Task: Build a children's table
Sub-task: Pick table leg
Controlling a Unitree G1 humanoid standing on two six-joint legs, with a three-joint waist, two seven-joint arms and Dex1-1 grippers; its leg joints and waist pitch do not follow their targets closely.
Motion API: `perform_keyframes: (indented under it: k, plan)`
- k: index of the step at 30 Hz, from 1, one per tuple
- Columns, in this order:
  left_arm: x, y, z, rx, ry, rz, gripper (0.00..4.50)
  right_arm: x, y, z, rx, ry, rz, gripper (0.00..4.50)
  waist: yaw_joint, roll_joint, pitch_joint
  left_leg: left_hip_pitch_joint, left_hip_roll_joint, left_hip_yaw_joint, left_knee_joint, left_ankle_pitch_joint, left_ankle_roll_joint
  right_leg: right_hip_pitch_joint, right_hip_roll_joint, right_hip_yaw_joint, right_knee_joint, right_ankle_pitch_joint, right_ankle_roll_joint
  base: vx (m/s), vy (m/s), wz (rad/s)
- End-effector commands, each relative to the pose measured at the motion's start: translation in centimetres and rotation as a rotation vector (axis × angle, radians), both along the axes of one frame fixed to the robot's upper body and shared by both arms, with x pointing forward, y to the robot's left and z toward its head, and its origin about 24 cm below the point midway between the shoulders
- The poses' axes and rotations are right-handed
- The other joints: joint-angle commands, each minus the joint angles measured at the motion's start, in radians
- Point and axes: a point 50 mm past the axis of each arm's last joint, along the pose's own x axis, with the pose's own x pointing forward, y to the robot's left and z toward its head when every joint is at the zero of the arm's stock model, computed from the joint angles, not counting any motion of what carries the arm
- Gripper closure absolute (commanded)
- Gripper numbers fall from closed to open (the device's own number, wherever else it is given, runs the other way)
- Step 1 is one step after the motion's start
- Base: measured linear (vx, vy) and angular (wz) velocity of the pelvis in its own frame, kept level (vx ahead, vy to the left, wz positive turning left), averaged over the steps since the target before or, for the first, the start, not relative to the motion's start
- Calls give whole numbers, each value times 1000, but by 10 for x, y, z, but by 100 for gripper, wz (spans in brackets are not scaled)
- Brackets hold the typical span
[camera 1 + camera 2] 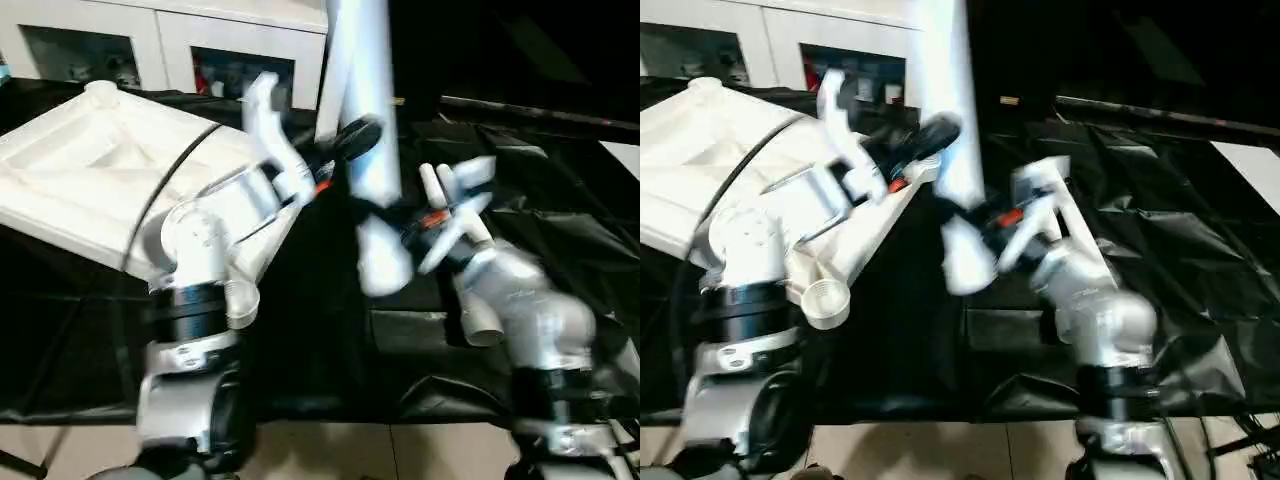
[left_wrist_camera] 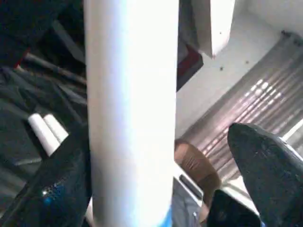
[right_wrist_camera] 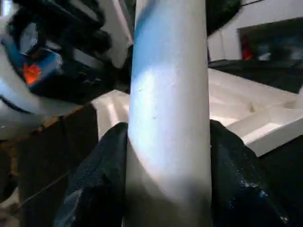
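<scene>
Slippage is judged the chief risk: the white tapered plastic tube leg (image 1: 365,130) is clamped near its lower end by the right claw (image 3: 168,156) alone, standing almost upright above the black-draped desk (image 1: 560,250), so its long free length could tip. The left claw (image 2: 156,179) is spread wide around the leg, one finger (image 2: 267,165) well apart from it. The white ribbed plastic tabletop (image 1: 90,170) lies underside up at ten o'clock. The leg's top is cut off; contact points are blurred.
</scene>
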Motion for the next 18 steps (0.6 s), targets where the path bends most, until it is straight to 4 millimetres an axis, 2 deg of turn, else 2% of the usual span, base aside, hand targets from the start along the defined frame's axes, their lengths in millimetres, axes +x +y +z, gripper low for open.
perform_keyframes:
  k: [1, 4, 8, 9, 12, 14, 17, 18]
  plan:
    - [-3, -8, -8, 71, 13, -6, 0, -6, 2, 3, -67, -52, 39, 264, 3, 2, -69, 0, 2, 5, -59, -69, 27, 66, -66, 47, -79, -135, -128, 0, 0, 0]
    - [-3, -9, -10, 78, 24, 7, 0, -6, 6, -1, -123, -57, 42, 264, 1, -2, -67, 0, 5, 4, -60, -67, 23, 64, -68, 47, -83, -156, -112, 0, 0, 0]
    - [0, -7, -11, 79, 51, 53, 0, -2, 10, -5, -185, -55, 4, 264, 1, 0, -67, 1, 5, 4, -60, -81, 12, 62, -68, 47, -84, -174, -109, 0, 0, 0]
    - [1, -6, -11, 83, 62, 72, 35, -1, 11, -6, -199, -56, -1, 264, 1, -1, -67, 1, 5, 4, -60, -87, 13, 61, -68, 47, -84, -179, -105, 0, 0, 0]
    - [4, -1, -14, 110, 96, 120, 35, 2, 13, -7, -257, -69, -31, 264, -1, -4, -67, 0, 4, 4, -60, -80, 13, 61, -66, 47, -82, -165, -101, 0, 0, 0]
    - [5, 0, -14, 113, 104, 138, 68, 4, 14, -7, -273, -78, -44, 264, -1, -3, -67, 1, 4, 3, -59, -78, 11, 61, -66, 48, -81, -163, -101, 0, 0, 0]
    - [7, 4, -15, 106, 121, 179, 85, 5, 14, -6, -288, -91, -57, 264, -1, -5, -68, 1, 5, 3, -58, -72, 11, 61, -66, 48, -78, -138, -103, 0, 0, 0]
    - [7, 5, -15, 104, 124, 185, 109, 5, 14, -6, -291, -93, -58, 264, 0, -4, -67, 1, 4, 3, -59, -69, 11, 61, -65, 48, -78, -129, -105, 0, 0, 0]
